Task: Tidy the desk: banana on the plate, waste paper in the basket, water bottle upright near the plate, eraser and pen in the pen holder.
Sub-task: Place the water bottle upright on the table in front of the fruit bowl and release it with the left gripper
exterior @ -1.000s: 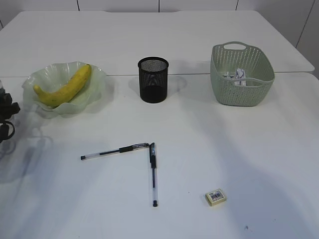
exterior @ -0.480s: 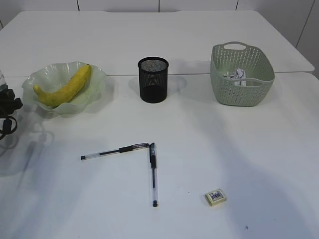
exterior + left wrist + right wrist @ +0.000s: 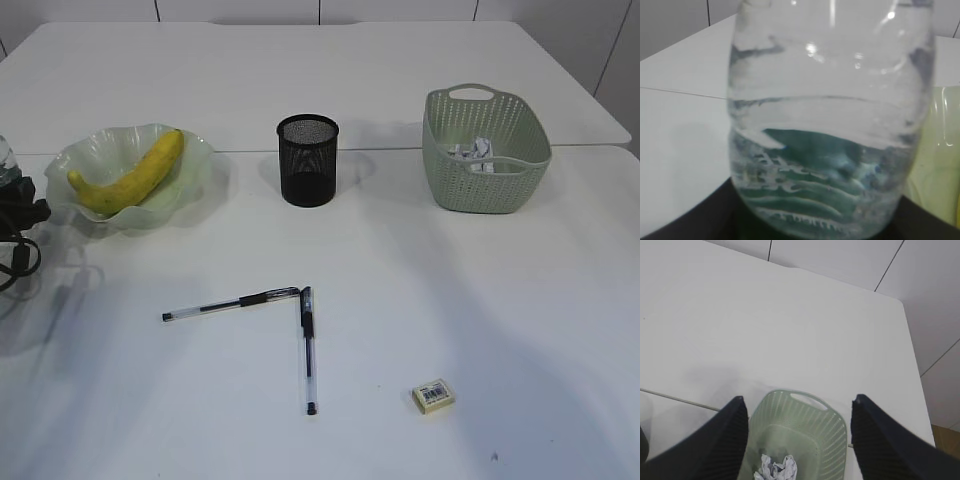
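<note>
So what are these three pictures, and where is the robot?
They come from one robot with two arms, each ending in a claw. One camera looks down at the desk. There you see a banana on a green plate, a black pen holder, a basket with crumpled paper inside, two pens and an eraser. The other two cameras sit on the robot's wrists. The left one is filled by a water bottle that the left claw seems to be holding, at the desk's left edge. The right one looks down between the open fingers of the right claw, empty above the basket.
</note>
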You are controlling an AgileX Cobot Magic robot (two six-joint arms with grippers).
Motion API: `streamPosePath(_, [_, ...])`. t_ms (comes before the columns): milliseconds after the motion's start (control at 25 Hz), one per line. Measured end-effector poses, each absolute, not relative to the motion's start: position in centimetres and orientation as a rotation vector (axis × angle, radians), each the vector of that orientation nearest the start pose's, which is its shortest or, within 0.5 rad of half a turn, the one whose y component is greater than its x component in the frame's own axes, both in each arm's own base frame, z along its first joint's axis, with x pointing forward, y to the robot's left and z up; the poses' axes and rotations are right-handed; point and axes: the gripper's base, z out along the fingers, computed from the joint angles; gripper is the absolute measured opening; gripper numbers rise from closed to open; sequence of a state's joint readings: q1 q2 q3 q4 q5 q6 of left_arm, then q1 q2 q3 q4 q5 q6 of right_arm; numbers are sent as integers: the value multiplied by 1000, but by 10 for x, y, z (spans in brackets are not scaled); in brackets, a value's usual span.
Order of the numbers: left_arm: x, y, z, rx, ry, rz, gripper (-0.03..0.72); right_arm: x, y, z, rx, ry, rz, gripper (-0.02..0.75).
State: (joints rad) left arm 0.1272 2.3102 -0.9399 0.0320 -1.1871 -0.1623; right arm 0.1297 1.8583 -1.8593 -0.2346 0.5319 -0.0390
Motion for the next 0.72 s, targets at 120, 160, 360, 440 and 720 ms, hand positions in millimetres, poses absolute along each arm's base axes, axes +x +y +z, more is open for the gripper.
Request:
streamPosePath(120, [399,48,62,-209,1655,-42,374,445,47,389,-296,1976,-189,484])
streamPosePath(160, [399,48,62,-209,1655,-42,374,445,47,390,-296,1972,-189,484])
streamPosePath(360, [399,48,62,-208,1654,-42,374,445,48,391,-296,1961,-187,484])
streamPosePath(440, [399,48,62,-208,1654,-42,374,446,48,391,-296,1957,-187,484])
streamPosePath(720, [399,48,62,-210,1652,-41,374,446,48,391,-296,1955,-186,484])
